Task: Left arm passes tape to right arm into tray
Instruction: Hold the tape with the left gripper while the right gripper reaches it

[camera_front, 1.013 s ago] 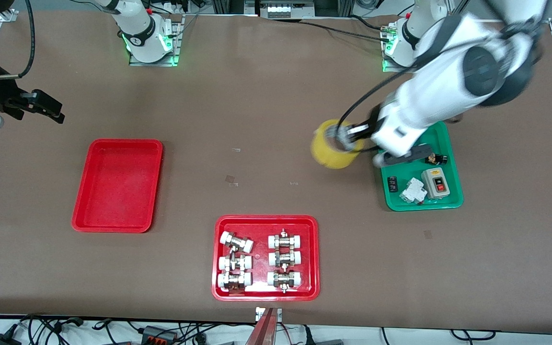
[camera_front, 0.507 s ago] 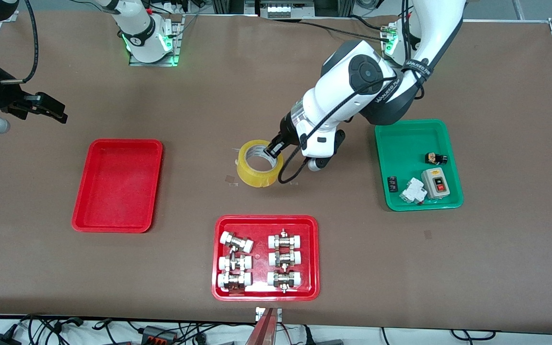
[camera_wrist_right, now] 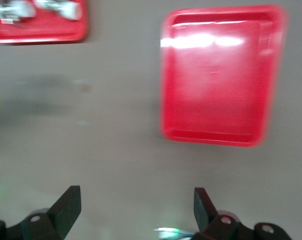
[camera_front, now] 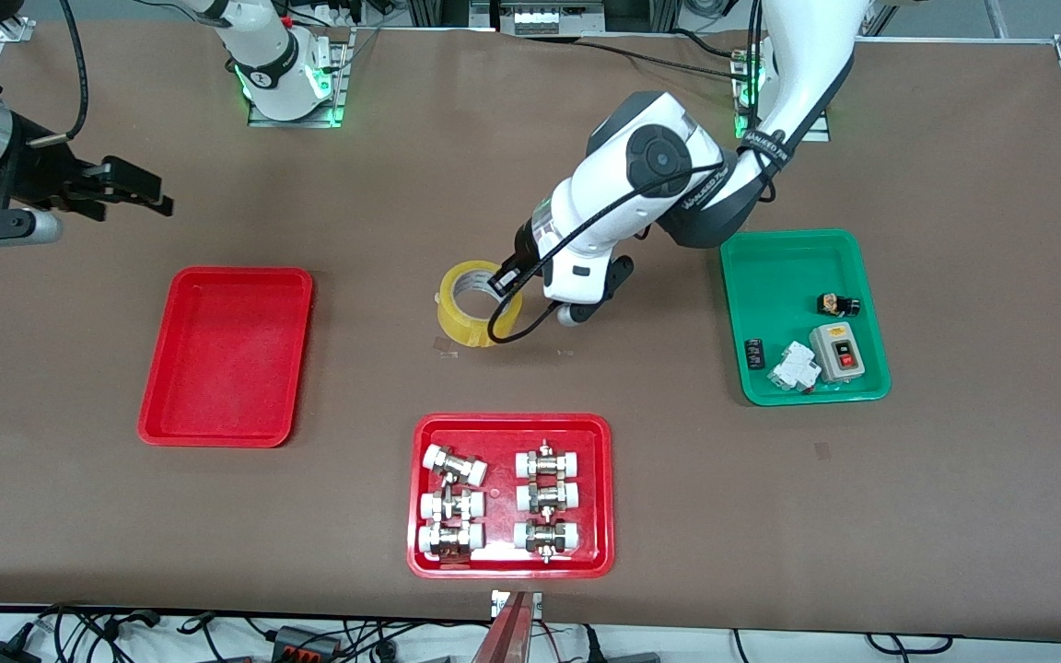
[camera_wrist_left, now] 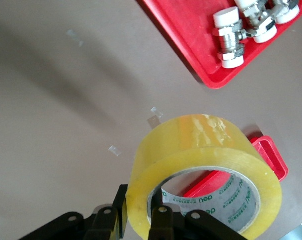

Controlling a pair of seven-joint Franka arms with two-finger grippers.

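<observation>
The yellow tape point(camera_front: 477, 305) hangs tilted just above the middle of the table. My left gripper point(camera_front: 506, 277) is shut on its wall. In the left wrist view, one finger point(camera_wrist_left: 119, 210) presses the outside of the tape point(camera_wrist_left: 205, 160) and the other sits inside the whitish core. The plain red tray point(camera_front: 227, 355) lies toward the right arm's end of the table. It holds nothing that I can see. My right gripper point(camera_front: 149, 191) hovers open over bare table beside that tray. In the right wrist view, nothing is between its fingers point(camera_wrist_right: 68, 205), and the tray point(camera_wrist_right: 218, 75) lies ahead.
A red tray of white-capped metal fittings point(camera_front: 510, 495) sits nearer the front camera than the tape. A green tray point(camera_front: 802, 318) with small electrical parts lies toward the left arm's end. The brown mat between the tape and the plain red tray is bare.
My left arm has swung the tape from beside the green tray to the table's middle, toward the right arm's end. My right gripper has shifted slightly toward the middle and is still open.
</observation>
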